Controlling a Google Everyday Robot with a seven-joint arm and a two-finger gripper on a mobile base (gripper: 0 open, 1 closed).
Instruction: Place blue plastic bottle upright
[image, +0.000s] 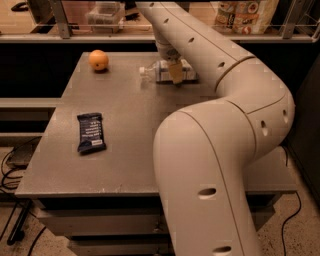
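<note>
While my arm (225, 120) is arching up from the near side and bending down over the far part of the table (130, 160), my claw (174, 75) is sitting low at the blue plastic bottle (161, 73). A tan part of the claw is lying across the bottle's near side, over the middle of its body, and appears to be touching it. Whether the claw is gripping the bottle or only resting against it, and how wide it is standing, I cannot tell, because my own wrist is covering the far side.

The bottle is lying on its side directly under the claw. Its white cap (143, 70) is pointing away from the claw to the left, as the camera is seeing it. Its pale label (186, 73) is showing on both sides of the claw, but no writing on it is coming through.

Well to the left of the claw, at about the same depth, an orange (98, 59) is resting on the table. Far nearer the camera than the claw, and also to its left, a dark blue wrapper (90, 132) is lying flat. White print is showing on the wrapper, yet I am not making out any word. Beyond the claw, behind a rail (210, 36), printed bags (246, 15) are standing, with lettering I cannot read.
</note>
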